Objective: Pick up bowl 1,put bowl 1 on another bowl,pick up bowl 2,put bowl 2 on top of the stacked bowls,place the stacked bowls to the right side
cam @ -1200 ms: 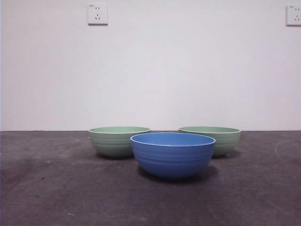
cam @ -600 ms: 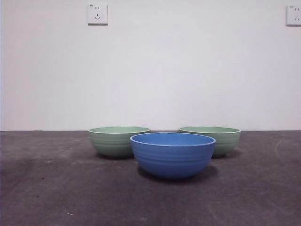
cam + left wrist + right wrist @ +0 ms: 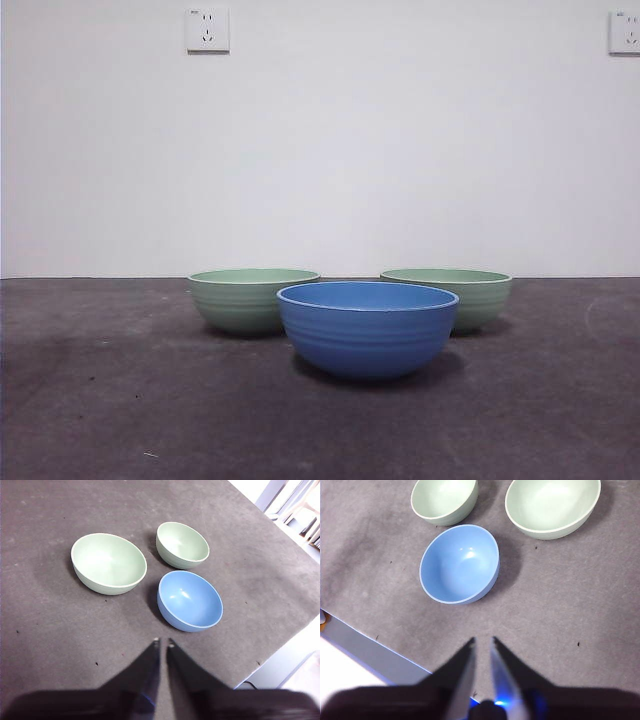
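Nearest you, the blue bowl (image 3: pixel 367 328) sits upright, mouth up, on the table (image 3: pixel 90 400). Behind it stand the left green bowl (image 3: pixel 252 300) and right green bowl (image 3: pixel 455 297), apart. Left gripper (image 3: pixel 163 642) and right gripper (image 3: pixel 482 641) hover nearly closed, empty.

the dark grey desk (image 3: pixel 100 400) carries three ribbed bowls, all upright and apart: a blue bowl (image 3: pixel 367 328) nearest the end effectors, and two pale green bowls (image 3: pixel 250 300) (image 3: pixel 455 297) beyond it, side by side.
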Controlling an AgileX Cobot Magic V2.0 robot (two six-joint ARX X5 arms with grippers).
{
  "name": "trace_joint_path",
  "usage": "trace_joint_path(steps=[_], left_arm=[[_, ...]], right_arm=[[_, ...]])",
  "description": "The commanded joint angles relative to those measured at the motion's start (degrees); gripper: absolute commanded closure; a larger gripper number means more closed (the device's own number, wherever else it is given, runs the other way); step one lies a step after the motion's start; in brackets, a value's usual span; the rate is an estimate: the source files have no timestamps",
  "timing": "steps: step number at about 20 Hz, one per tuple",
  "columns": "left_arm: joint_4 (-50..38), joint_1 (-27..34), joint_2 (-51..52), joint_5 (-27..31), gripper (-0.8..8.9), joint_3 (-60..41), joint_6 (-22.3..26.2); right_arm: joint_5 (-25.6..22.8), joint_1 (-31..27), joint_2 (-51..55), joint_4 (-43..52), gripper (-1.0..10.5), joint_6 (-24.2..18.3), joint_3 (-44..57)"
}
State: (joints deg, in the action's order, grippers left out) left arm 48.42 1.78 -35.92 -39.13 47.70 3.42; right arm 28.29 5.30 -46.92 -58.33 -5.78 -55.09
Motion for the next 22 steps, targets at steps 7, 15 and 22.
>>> trace_joint_path(steps=[7,15,22], left_arm=[[1.2,0.02,-0.07,0.52,1.65,-0.02,-0.7],[1.44,0.02,-0.07,0.5,1.66,-0.02,-0.68],[1.42,0.02,-0.07,-0.04,1.66,-0.02,-0.66]], right_arm=[[-0.13,0.13,-0.37,0.24,4.1,2.75,-0.26],[-0.17,0.13,-0.72,0.31,4.1,3.39,-0.26],[-3.39,0.13,-2.99,7.06,4.1,9.01,-0.26]])
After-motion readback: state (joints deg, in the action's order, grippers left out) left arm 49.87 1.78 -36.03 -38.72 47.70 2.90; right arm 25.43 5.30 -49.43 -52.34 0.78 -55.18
